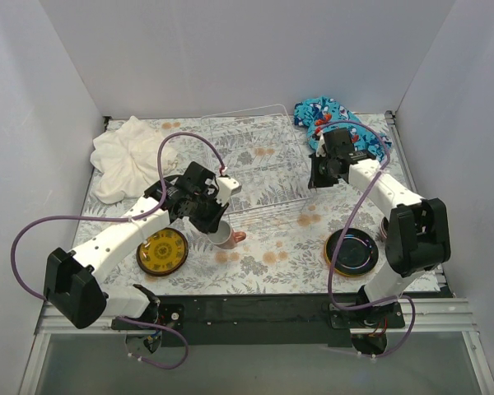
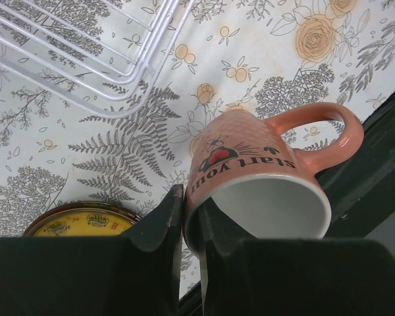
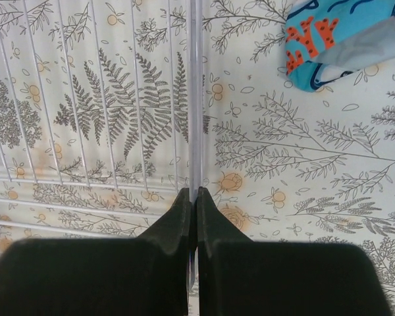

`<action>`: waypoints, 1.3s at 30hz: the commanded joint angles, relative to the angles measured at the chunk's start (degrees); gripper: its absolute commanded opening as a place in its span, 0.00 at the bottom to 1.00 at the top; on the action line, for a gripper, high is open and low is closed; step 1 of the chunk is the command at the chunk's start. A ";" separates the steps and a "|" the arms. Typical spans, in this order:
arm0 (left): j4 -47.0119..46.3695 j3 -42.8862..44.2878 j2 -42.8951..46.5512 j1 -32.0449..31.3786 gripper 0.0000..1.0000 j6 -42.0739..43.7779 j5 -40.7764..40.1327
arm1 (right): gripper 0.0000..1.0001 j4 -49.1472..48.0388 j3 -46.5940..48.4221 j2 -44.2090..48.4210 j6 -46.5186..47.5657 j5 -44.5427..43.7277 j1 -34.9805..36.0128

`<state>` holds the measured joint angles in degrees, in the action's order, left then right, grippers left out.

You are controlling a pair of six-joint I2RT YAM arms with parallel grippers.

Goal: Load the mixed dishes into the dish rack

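My left gripper [image 2: 191, 204] is shut on the rim of a pink mug [image 2: 263, 178] with dark lettering, one finger inside and one outside; it holds the mug tilted above the floral table, just near of the dish rack [image 1: 255, 169]. The mug also shows in the top view [image 1: 228, 237]. My right gripper [image 3: 196, 197] is shut on the rack's right rim wire [image 3: 196, 99]. A yellow patterned plate [image 1: 162, 251] lies under the left arm. A dark blue plate [image 1: 351, 250] lies at the near right.
A white towel [image 1: 130, 156] lies at the far left. A blue shark-print cloth [image 1: 333, 115] lies at the far right behind the right gripper. The table's dark front edge [image 2: 375, 164] runs on the near side of the mug. White walls enclose the table.
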<state>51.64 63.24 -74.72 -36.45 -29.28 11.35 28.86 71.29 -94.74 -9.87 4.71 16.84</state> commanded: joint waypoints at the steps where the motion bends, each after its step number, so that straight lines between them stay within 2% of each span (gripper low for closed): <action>1: -0.13 2.32 3.35 0.24 0.00 1.42 5.08 | 0.01 6.65 -4.40 2.45 -4.46 3.97 -0.32; 4: -0.48 3.55 3.44 0.24 0.00 1.33 5.78 | 0.01 6.56 -4.67 3.68 -4.28 4.60 -0.40; 5: -0.48 4.16 3.44 0.24 0.00 1.50 5.96 | 0.09 6.56 -4.32 3.68 -3.06 5.13 -0.41; 6: -0.14 4.78 3.26 0.24 0.00 2.20 6.83 | 0.30 6.73 -3.88 3.86 -2.36 6.00 -0.49; 8: 0.57 7.50 2.91 0.24 0.00 2.91 7.80 | 0.49 8.04 -1.16 4.21 -0.08 9.17 -0.58; 9: 1.18 8.55 2.91 0.24 0.00 3.43 8.41 | 0.63 8.84 -0.19 5.08 1.15 10.31 -0.58; 10: 1.27 10.74 3.09 0.24 0.00 4.74 9.38 | 0.66 10.32 0.86 5.61 2.47 13.10 -0.67; 14: 1.27 15.14 3.79 0.15 0.00 8.53 9.57 | 0.68 14.55 6.39 6.85 8.10 19.97 -1.98; 17: -3.02 15.51 4.14 0.06 0.00 11.25 2.82 | 0.70 13.95 10.25 7.11 6.28 24.72 -5.14; 19: -11.79 13.24 5.45 -0.03 0.00 12.22 -3.94 | 0.70 12.46 12.29 5.36 0.94 33.92 -8.21; 20: -15.56 10.35 5.98 -0.29 0.00 13.53 -10.58 | 0.71 9.75 13.17 4.57 -1.01 37.44 -9.01; 21: -23.43 8.58 6.42 -0.47 0.00 14.41 -15.00 | 0.72 8.16 14.39 2.65 -3.64 44.70 -9.45; 23: -30.77 5.68 7.04 -0.90 0.00 19.75 -21.60 | 0.78 2.81 15.19 -0.43 -11.02 51.95 -9.81; 24: -38.38 2.27 7.22 -1.08 0.00 21.96 -23.29 | 0.79 0.08 15.20 -1.06 -13.75 56.42 -9.72; 29: -56.80 -4.35 6.25 -3.45 0.00 31.54 -30.59 | 0.82 -11.62 13.71 -3.69 -30.61 61.12 -7.62; 33: -73.92 -9.18 3.28 -7.23 0.00 36.57 -35.69 | 0.86 -18.48 14.31 -7.29 -38.88 62.79 -5.24; 39: -78.61 -7.96 -0.43 -10.13 0.00 35.43 -40.01 | 0.90 -19.98 21.08 -14.24 -43.13 63.14 -2.96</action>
<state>-14.22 53.69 -75.16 -45.21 4.47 -23.49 14.28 86.76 -105.49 -46.52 64.79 12.97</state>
